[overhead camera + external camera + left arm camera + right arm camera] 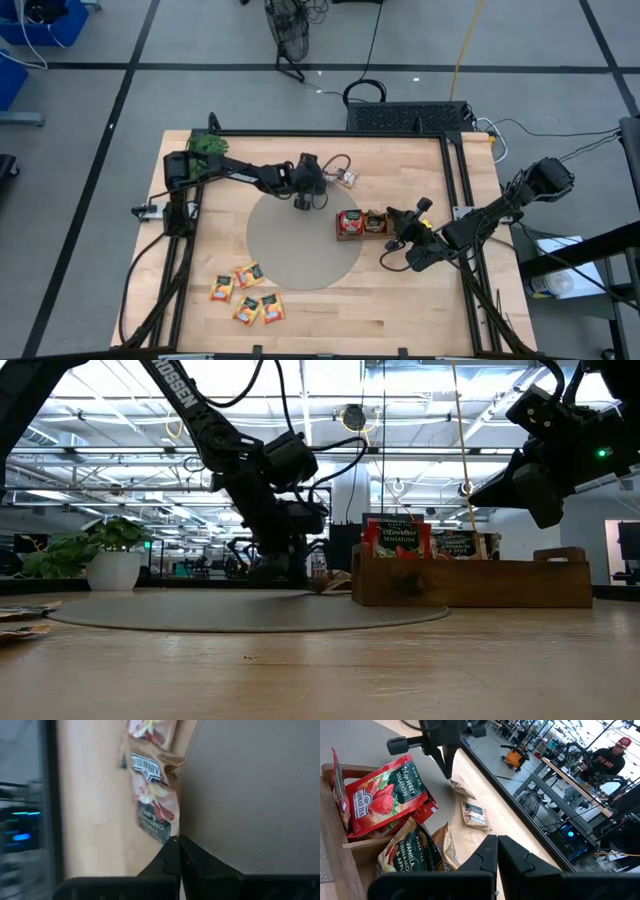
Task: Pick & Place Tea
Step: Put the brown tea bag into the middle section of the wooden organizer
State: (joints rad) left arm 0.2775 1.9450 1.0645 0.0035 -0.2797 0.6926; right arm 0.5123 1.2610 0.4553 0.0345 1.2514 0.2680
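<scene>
Left pincer [303,203] is closed at the edge of a grey-white sachet [152,795]; lift only after confirming the grip.

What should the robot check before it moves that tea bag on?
1. Left gripper shut, at the mat's edge: ok.
2. Sachet actually pinched: cannot tell; the gripper closes right at its corner.
3. Tray standing level, with a red sachet upright inside: ok.
4. Right gripper out of the way: cannot tell; it hangs shut and empty close by the tray.
5. More tea waiting: ok; orange sachets lie near the table's front left corner.
</scene>
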